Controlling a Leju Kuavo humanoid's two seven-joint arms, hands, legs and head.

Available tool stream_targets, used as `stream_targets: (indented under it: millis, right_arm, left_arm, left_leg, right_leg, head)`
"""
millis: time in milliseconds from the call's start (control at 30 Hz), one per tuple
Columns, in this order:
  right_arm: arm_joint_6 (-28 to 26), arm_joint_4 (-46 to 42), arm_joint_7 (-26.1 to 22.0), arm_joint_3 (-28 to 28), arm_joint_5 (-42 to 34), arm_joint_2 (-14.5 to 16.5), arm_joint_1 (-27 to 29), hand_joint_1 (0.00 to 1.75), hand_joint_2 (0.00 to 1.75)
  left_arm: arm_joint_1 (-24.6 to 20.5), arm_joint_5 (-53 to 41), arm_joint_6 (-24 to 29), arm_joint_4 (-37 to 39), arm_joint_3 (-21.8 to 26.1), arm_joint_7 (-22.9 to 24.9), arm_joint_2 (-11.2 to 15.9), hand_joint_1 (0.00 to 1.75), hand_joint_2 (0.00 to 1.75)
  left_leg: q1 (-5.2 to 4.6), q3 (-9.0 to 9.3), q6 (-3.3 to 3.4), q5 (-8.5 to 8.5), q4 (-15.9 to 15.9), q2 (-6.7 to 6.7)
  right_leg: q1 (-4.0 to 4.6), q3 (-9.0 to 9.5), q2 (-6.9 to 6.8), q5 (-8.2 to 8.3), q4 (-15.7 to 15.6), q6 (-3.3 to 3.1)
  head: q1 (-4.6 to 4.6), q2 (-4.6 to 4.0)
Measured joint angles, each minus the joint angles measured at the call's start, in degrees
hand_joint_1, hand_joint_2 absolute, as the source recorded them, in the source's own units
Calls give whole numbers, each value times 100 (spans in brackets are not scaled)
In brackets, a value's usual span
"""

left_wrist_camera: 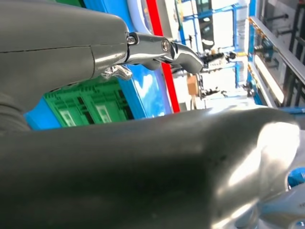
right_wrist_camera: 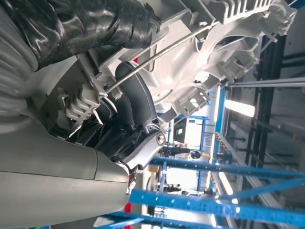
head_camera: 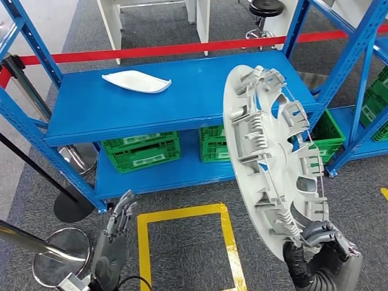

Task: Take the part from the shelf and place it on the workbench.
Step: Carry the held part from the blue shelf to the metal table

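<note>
The right hand [head_camera: 327, 251] is gripping the grey wheel-cover part [head_camera: 270, 157] by its lower rim, holding it clear of the blue shelf [head_camera: 192, 97], while the left hand [head_camera: 114, 242] is hanging spread and holding nothing, leaving the carry to the workbench

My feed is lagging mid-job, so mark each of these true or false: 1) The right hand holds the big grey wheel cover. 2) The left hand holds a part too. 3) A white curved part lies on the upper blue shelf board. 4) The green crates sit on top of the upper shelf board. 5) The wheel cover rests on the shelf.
1) True: the right hand grips the wheel cover at its lower rim.
2) False: the left hand holds nothing, fingers apart.
3) True: the white curved part lies on the upper shelf board.
4) False: the green crates sit on the lower board.
5) False: it is held up in front of the shelf.
</note>
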Motion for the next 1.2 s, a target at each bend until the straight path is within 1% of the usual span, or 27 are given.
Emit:
stream_targets:
  millis: [33,67,100,167,200,233,267,333,400,467,533,567,633,667,700,733,767,800,833,867,900,933,967,1033,1067,1100,1200]
  right_arm:
    - [0,0,1,-3,-1,0,2,175,175]
    - [-1,0,1,-6,-1,0,3,175,175]
    - [-3,0,1,-12,-6,0,5,175,175]
    - [-1,-1,0,-30,-31,0,15,175,175]
    - [10,-2,0,-42,-53,0,26,175,175]
    - [33,-2,0,-56,-79,0,42,175,175]
    - [70,-3,0,-75,-107,0,61,175,175]
    - [183,-7,0,-135,-164,0,94,175,175]
    - [283,-20,0,-202,-205,0,118,175,175]
    - [323,-33,0,-250,-224,1,137,175,175]
    - [333,-48,0,-287,-236,2,153,175,175]
    - [343,-54,0,-308,-239,2,159,175,175]
    - [390,-63,-1,-346,-240,1,163,175,175]
    - [438,-63,-1,-362,-239,1,158,175,175]
    - [497,-61,-1,-375,-232,2,151,175,175]
    - [559,-54,0,-389,-224,2,138,175,175]
    - [614,-43,0,-399,-214,2,116,175,175]
    - [658,-26,1,-404,-204,2,81,175,175]
    - [690,-7,1,-406,-197,2,33,175,175]
    - [711,16,2,-401,-188,2,-27,175,175]
    - [726,38,2,-390,-181,2,-93,175,175]
    - [733,67,3,-372,-177,2,-159,175,175]
    - [738,98,4,-349,-175,1,-222,175,175]
    - [741,164,5,-289,-177,0,-338,175,175]
    - [742,195,5,-253,-179,0,-402,175,175]
    - [743,227,6,-216,-187,0,-470,175,175]
    - [758,337,5,-104,-224,0,-669,175,175]
  left_arm:
    - [-1,-1,0,0,-1,0,1,0,0]
    - [-2,-3,-1,0,-1,0,2,0,0]
    - [-3,-5,-1,1,-2,0,3,0,0]
    - [-10,-16,-3,8,-7,1,5,0,0]
    - [-19,-22,-4,16,-10,2,7,0,0]
    - [-34,-35,-4,25,-16,4,8,0,0]
    - [-55,-49,-2,36,-24,5,8,0,0]
    - [-109,-78,13,54,-50,7,3,0,0]
    - [-165,-91,41,62,-86,6,-5,0,0]
    - [-200,-92,71,71,-121,4,-10,0,0]
    - [-217,-92,86,81,-147,3,-14,0,0]
    - [-226,-92,87,86,-156,3,-20,0,0]
    - [-241,-92,95,94,-165,4,-35,0,0]
    - [-243,-92,110,98,-166,3,-40,0,0]
    - [-243,-92,137,101,-167,2,-43,0,0]
    - [-240,-92,172,103,-166,-1,-43,0,0]
    - [-236,-92,212,103,-165,-3,-42,0,0]
    - [-228,-92,255,102,-163,-7,-42,0,0]
    - [-215,-92,295,94,-159,-14,-42,0,0]
    - [-195,-92,336,75,-152,-27,-42,0,0]
    - [-171,-93,375,42,-144,-45,-40,0,0]
    - [-144,-97,407,-3,-131,-67,-38,0,0]
    - [-114,-107,434,-55,-111,-89,-36,0,0]
    - [-46,-136,464,-154,-52,-113,-30,0,0]
    - [-5,-156,476,-206,-13,-116,-27,0,0]
    - [40,-178,485,-260,28,-116,-21,0,0]
    - [153,-257,505,-419,141,-116,5,0,0]
  left_leg:
    - [6,-27,-34,-42,23,-7]
    - [13,-62,-72,-186,120,-15]
    - [23,-118,-109,-431,327,-22]
    - [44,-254,-165,-996,1006,-28]
    - [51,-291,-181,-1153,1337,-28]
    - [55,-267,-187,-1176,1532,-28]
    - [57,-161,-184,-1079,1538,-28]
    - [53,317,-140,-767,943,-31]
    - [35,831,-76,-725,123,-35]
    - [2,984,-21,-779,-224,-37]
    - [0,903,46,-661,-277,-24]
    - [11,851,87,-596,-302,-12]
    - [32,713,147,-454,-329,15]
    - [30,623,162,-387,-324,20]
    - [27,530,164,-314,-314,24]
    - [25,430,160,-241,-299,29]
    - [25,322,150,-171,-276,33]
    - [26,216,135,-111,-245,34]
    - [28,123,116,-58,-205,35]
    - [20,38,91,-14,-158,34]
    - [10,-28,66,31,-111,32]
    - [1,-73,41,86,-78,31]
    - [-4,-111,19,146,-66,31]
    - [13,-164,-33,240,-67,25]
    - [23,-204,-64,166,-25,17]
    - [31,-261,-98,-31,124,8]
    - [43,-463,-164,-918,1155,-6]
  right_leg:
    - [-8,-48,-12,50,-9,-35]
    - [-18,-115,-29,106,-20,-80]
    - [-29,-174,-45,168,-30,-122]
    - [-17,-315,-60,286,-7,-177]
    - [-13,-397,-61,348,15,-182]
    - [-9,-502,-62,405,45,-183]
    - [-7,-608,-62,457,82,-178]
    - [-5,-802,-56,547,160,-155]
    - [6,-926,-50,642,204,-103]
    - [-2,-969,-51,760,183,-25]
    - [-15,-995,-44,813,157,51]
    - [-18,-1036,-35,705,220,82]
    - [-27,-1184,-19,190,661,130]
    - [-28,-1270,-18,-100,1029,154]
    - [-30,-1328,-17,-292,1399,173]
    - [-30,-1327,-17,-334,1673,188]
    - [-32,-1253,-18,-246,1794,198]
    - [-37,-1076,-17,-68,1695,202]
    - [-45,-803,-16,92,1405,204]
    - [-51,-454,-12,131,970,202]
    - [-53,-120,-2,78,504,181]
    - [-46,93,6,-9,158,155]
    - [-30,200,12,-89,-49,121]
    - [-17,102,-2,-43,-99,27]
    - [-19,39,-14,10,-97,-28]
    - [-27,-39,-27,75,-102,-87]
    - [-16,-272,-44,294,-88,-179]
  head:
    - [-2,0]
    - [-15,0]
    - [-35,0]
    - [-80,0]
    - [-94,0]
    - [-102,0]
    - [-109,0]
    - [-121,0]
    - [-125,1]
    - [-129,0]
    - [-133,0]
    - [-124,0]
    - [-72,0]
    - [-44,0]
    - [-24,0]
    - [-14,0]
    - [-9,0]
    - [-4,0]
    - [-2,0]
    - [5,0]
    - [10,0]
    - [9,0]
    - [9,0]
    - [2,0]
    - [-2,0]
    - [-19,0]
    - [-92,0]
